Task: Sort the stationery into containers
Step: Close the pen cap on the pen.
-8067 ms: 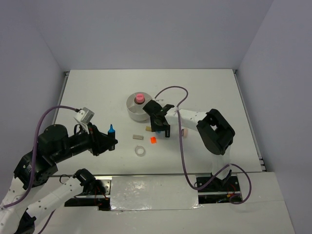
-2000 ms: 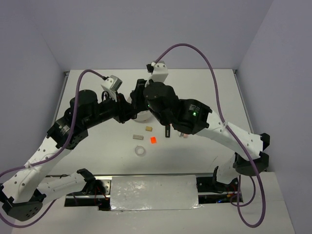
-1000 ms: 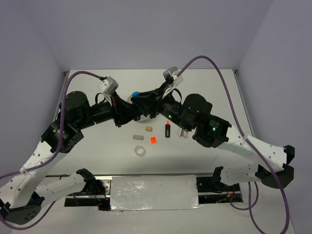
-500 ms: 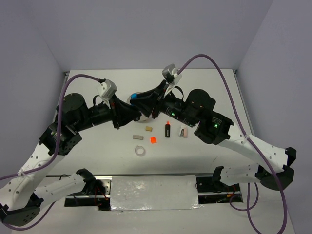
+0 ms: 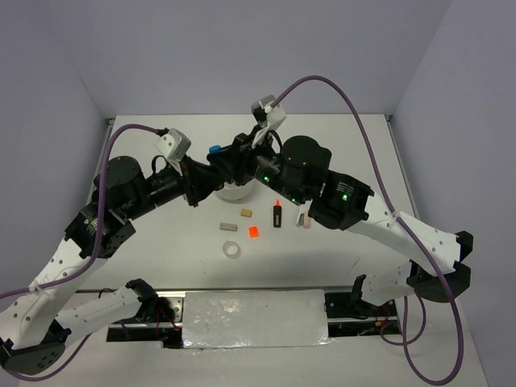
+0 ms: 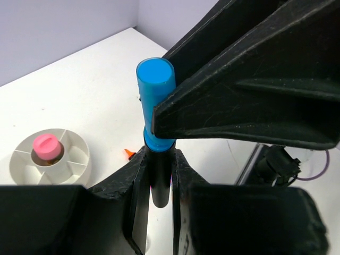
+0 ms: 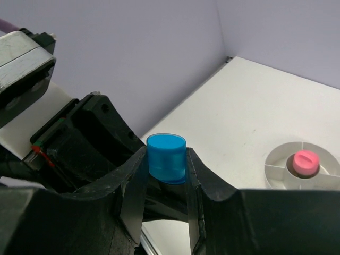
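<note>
One blue-capped marker is held off the worktop near the single round white tub. The left pincer is clenched on its black barrel and the right pincer is clenched on its blue cap. One pink tube stands in the tub's middle compartment. Loose on the worktop are one orange-capped marker, one tan eraser, one pale block, one orange square and one tape ring. Any lettering is too small to read.
</note>
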